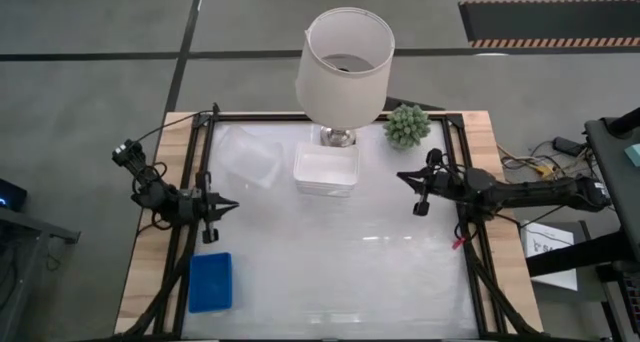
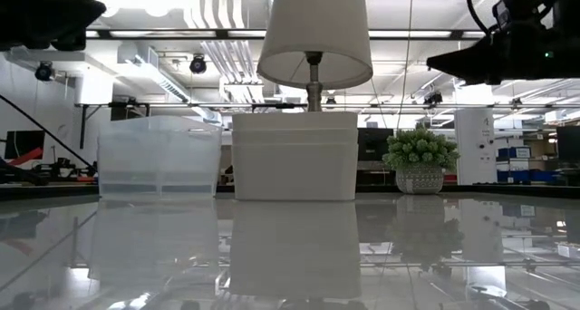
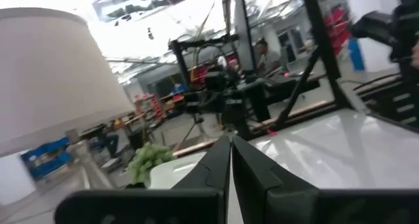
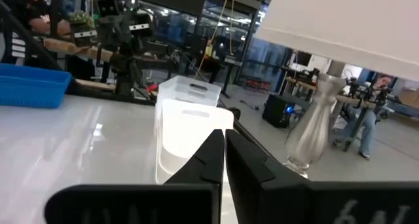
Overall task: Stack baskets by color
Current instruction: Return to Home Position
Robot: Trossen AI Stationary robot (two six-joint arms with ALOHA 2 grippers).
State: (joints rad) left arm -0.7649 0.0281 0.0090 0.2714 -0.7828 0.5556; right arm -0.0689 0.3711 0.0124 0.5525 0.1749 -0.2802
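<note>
Work on the stacking looked finished from above. I judged this because the blue baskets [image 1: 210, 281] sat as one pile at the near left corner of the table [image 1: 340, 272], the white baskets [image 1: 326, 170] sat as one pile at the far middle just in front of the lampshade [image 1: 345, 62], and no basket lay loose anywhere. I could not count the layers in either pile. All that seemed left for me was to park both arms. My left gripper [image 1: 230, 206] hung at the left edge with its fingers pressed together on nothing, between the blue pile and the clear container [image 1: 248, 158] and apart from both. My right gripper [image 1: 404, 176] hung near the right edge, likewise closed and empty, beside the white pile without touching it.

From table height, the white baskets [image 2: 294, 156] stood squarely under the lamp with the clear container [image 2: 159, 158] just beside them and the plant [image 2: 420, 160] on the other side. My arms showed only as dark shapes high at both upper corners, well clear of everything. The blue pile was out of this view.

My left wrist camera showed my fingers meeting in a point with nothing between them, aimed towards the plant [image 3: 149, 162]; no basket appeared there.

My right wrist camera showed its fingers closed as well. Beyond them lay the white baskets [image 4: 190, 135], and the blue baskets [image 4: 33, 86] lay farther off.
</note>
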